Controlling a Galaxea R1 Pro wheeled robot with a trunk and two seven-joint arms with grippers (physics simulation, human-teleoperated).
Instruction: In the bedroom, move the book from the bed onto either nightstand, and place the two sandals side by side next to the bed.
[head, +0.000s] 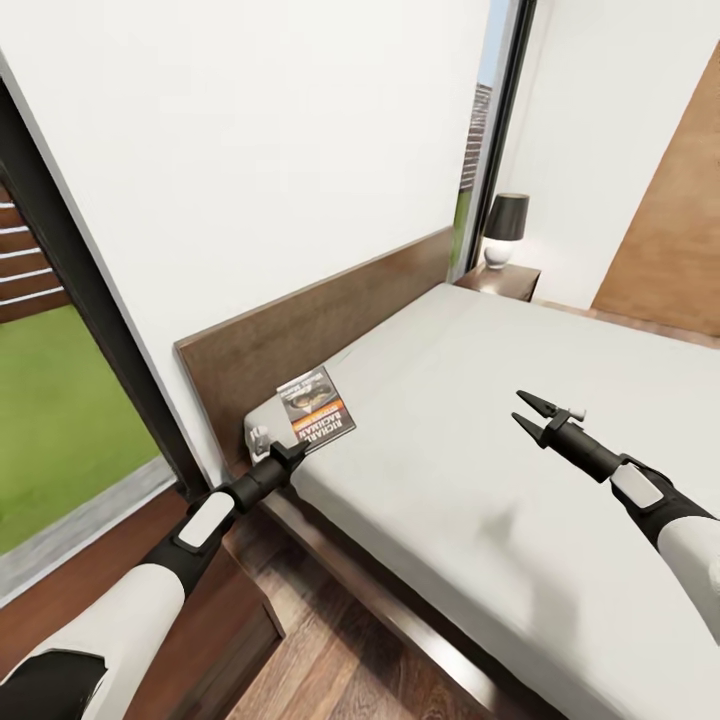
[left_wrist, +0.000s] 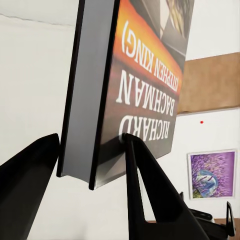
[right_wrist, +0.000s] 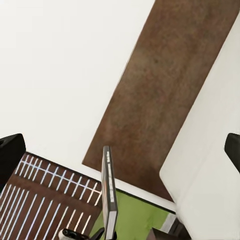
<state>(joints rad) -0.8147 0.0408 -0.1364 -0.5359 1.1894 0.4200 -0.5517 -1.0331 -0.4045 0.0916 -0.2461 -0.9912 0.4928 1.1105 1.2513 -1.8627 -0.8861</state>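
Head view, lower left of the frame: the left gripper (head: 283, 452) is clamped on the lower edge of the book (head: 316, 408), which stands tilted above the corner of the bed (head: 470, 480), just in front of the headboard (head: 320, 320). In the left wrist view the two fingers (left_wrist: 145, 185) press either side of the book (left_wrist: 135, 85) near its bottom edge only; most of the cover extends beyond the grip. In the right wrist view the book (right_wrist: 108, 192) appears edge-on against the headboard (right_wrist: 160, 95).

Right of centre in the head view, the right gripper (head: 528, 412) hovers above the mattress with its jaws apart and nothing between them.

A dark wooden top, probably the near nightstand (head: 215, 610), lies at the lower left beneath the left arm; a second nightstand (head: 505, 282) carrying a lamp (head: 505, 228) stands at the upper right, beyond the bed.

Hazards, as judged: the grip is shallow and near one edge, so a quick swing toward the near nightstand could let the book pivot or slip free. The book could also strike the headboard or the bed frame during the turn.
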